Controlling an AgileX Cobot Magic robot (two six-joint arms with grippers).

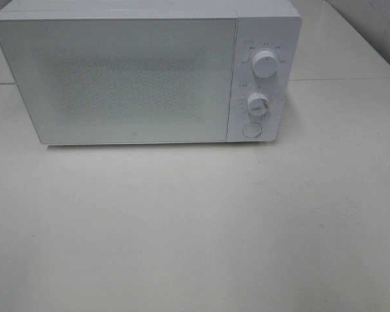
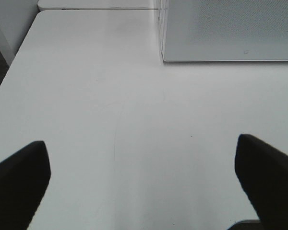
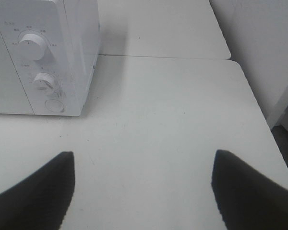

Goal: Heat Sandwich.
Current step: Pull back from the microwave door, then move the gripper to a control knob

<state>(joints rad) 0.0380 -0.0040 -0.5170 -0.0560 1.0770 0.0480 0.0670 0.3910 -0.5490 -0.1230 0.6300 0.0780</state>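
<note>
Microwave point(image 1: 130, 78) at the back of the white desk point(image 1: 195, 247), door point(image 1: 117, 71) shut tight. Sandwich nowhere to be seen in any view: not on the desk, and no looking through the cloudy door, so cannot tell where. Maybe inside already, maybe off to one side. Left fingers point(image 2: 19, 177) spread as wide as can be, low over bare desk, holding nothing, with a front corner of the microwave just ahead. Right fingers point(image 3: 33, 191) also well apart and empty, over the desk near the side with the knobs. Probably best to work the controls with the right fingers, being nearest. Go slow. To open the door, aim at the round button point(image 1: 251, 130) under the two knobs and push straight in with one fingertip, not both. To heat, close gently around the lower knob point(image 1: 258, 104), likely the timer, square on, and turn only a little. Leave the upper knob point(image 1: 264, 64) alone unless needed. Hold the left fingers back from the door so as not to block the swing. Push softly so as not to shove the whole box backward.
</note>
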